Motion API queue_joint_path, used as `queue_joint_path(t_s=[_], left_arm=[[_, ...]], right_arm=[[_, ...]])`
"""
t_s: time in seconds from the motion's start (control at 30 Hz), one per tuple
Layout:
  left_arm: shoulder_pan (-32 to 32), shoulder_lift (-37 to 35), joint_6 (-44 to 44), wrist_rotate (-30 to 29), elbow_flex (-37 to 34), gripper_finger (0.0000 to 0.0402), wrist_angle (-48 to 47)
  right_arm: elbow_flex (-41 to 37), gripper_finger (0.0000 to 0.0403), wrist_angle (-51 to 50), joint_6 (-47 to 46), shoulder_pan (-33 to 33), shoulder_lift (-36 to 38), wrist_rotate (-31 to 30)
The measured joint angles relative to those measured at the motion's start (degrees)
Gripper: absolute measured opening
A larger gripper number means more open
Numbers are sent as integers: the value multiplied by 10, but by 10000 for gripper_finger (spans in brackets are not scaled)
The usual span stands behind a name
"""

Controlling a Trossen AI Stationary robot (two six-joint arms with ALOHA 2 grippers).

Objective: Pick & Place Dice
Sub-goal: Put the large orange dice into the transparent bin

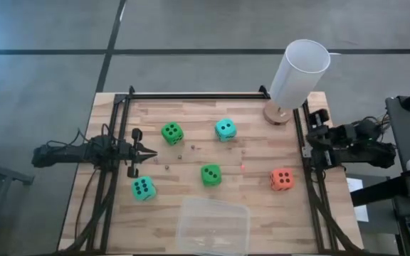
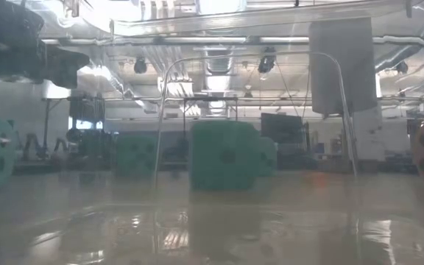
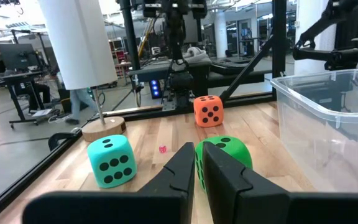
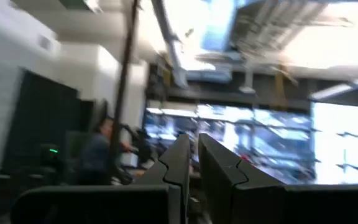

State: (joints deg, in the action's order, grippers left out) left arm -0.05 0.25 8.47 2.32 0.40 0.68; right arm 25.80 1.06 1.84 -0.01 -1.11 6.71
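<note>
Five dice rest on their bottom faces on the wooden table [image 1: 255, 153]: a green one [image 1: 172, 132], a teal one [image 1: 225, 129], a second green one [image 1: 211, 175], an orange-red one [image 1: 282, 179] and a second teal one [image 1: 142, 188]. My left gripper [image 1: 150, 151] is shut and hovers near the table's left edge, pointing right, short of the dice. In its wrist view the shut fingers [image 3: 197, 163] stand before a green die [image 3: 227, 151], with a teal die [image 3: 110, 160] to the left and the orange-red die [image 3: 207, 111] beyond. My right gripper [image 4: 191, 152] is shut, and its arm [image 1: 333, 142] is folded at the right edge.
A clear plastic bin [image 1: 212, 226] sits at the near edge and blurs the low view. A white cylinder [image 1: 299, 72] on a round wooden base [image 1: 278, 114] stands at the far right corner. Tiny bits [image 1: 242, 167] lie mid-table. A person [image 4: 98, 155] shows in the room.
</note>
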Motion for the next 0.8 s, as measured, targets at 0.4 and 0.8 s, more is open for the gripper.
queue_joint_path(t_s=[0.4,0.8], left_arm=[[0,0,0,0,0,38,0],[0,0,0,0,0,38,0]], right_arm=[[142,34,-181,25,0,-112,-129],[248,34,-317,18,0,-275,-129]])
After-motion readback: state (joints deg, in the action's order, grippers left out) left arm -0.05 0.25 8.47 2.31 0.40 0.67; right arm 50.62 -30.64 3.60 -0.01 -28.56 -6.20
